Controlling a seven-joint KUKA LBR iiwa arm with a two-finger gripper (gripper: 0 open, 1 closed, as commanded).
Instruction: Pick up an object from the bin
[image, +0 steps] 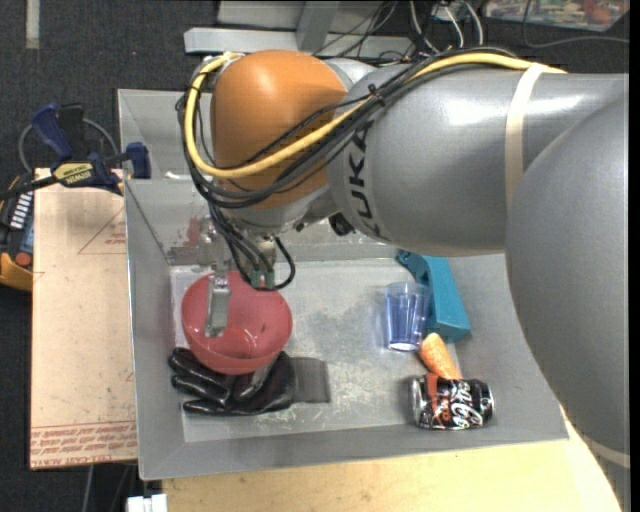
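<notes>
The grey arm (450, 150), with a smooth orange dome (270, 110) and looped yellow and black cables at its wrist, hangs over the left part of the metal bin (350, 340). Its claw (216, 305) dips into the hollow of a round red bowl (240, 330) with a glossy, plastic look. Whether the claw is wide or narrow cannot be told. A limp black rubbery glove (225, 388) lies against the bowl's near edge, beside a flat dark grey patch (310, 380). Well apart to the right lie a clear bluish ribbed cup (405, 315), a teal block (445, 295), an orange tapered piece (438, 355), perhaps a toy carrot, and a crumpled drink can (453, 403).
</notes>
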